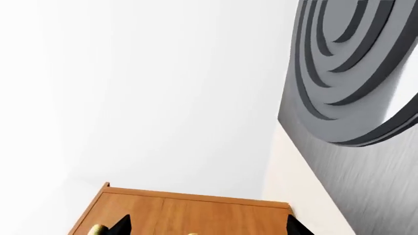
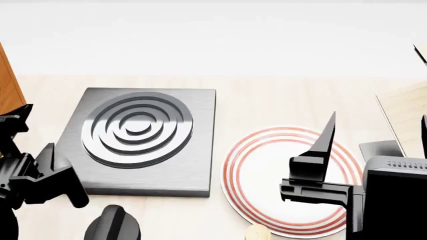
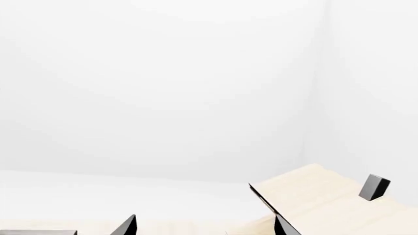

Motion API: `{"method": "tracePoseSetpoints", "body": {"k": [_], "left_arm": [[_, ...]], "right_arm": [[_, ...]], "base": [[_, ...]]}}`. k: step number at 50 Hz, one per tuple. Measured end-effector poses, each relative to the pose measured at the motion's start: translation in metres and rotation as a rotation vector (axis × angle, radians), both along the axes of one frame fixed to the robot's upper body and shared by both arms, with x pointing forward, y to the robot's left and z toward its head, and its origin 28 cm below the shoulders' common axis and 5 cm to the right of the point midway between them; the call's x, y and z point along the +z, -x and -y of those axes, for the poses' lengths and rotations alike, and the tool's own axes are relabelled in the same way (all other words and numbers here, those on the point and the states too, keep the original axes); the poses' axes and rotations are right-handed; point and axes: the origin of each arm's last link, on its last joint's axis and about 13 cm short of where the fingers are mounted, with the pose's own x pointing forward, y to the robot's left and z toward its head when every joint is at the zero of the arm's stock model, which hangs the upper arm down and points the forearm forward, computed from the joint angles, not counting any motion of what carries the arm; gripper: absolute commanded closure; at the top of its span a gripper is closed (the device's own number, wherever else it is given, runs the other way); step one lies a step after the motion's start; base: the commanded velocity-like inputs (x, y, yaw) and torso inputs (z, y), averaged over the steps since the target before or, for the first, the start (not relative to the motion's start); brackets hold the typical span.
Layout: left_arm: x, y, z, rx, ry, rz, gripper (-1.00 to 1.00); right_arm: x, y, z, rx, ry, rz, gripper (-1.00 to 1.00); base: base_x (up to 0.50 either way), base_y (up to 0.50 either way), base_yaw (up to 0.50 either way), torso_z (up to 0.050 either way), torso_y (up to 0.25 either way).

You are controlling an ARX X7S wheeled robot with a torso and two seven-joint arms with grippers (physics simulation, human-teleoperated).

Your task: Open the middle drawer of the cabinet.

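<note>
The orange-brown cabinet [image 1: 189, 213] fills the lower edge of the left wrist view, and only a sliver of it [image 2: 8, 82] shows at the far left of the head view. Two brass handle ends [image 1: 98, 229] peek in at the frame edge. I cannot tell which drawer is the middle drawer. My left gripper [image 1: 209, 227] is open and empty, its fingertips [image 1: 123, 225] spread wide in front of the cabinet; it also shows in the head view [image 2: 20, 117]. My right gripper [image 2: 375, 137] is open and empty above the plate's right side, fingertips [image 3: 127, 226] apart.
A grey hob [image 2: 140, 135] with raised rings lies beside the cabinet. A white plate [image 2: 267, 165] with red rings sits right of it. A pale light-wood box [image 2: 408, 112] stands at the far right, and also shows in the right wrist view [image 3: 313, 196]. A dark knob [image 2: 113, 225] is at the front.
</note>
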Motion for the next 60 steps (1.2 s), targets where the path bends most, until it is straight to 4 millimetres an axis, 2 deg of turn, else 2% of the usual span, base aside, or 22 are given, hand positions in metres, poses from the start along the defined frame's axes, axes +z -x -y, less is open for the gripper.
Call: {"method": "tracePoseSetpoints", "body": {"k": [34, 60], "left_arm": [[-0.015, -0.007, -0.011, 0.053, 0.010, -0.031, -1.00], [-0.012, -0.006, -0.024, 0.125, 0.020, -0.033, -1.00]], "right_arm": [[-0.004, -0.001, 0.000, 0.000, -0.003, -0.009, -1.00], [-0.007, 0.000, 0.001, -0.004, -0.006, -0.015, -1.00]], "base": [[0.00, 0.00, 0.00, 0.000, 0.000], [0.00, 0.00, 0.00, 0.000, 0.000]]}}
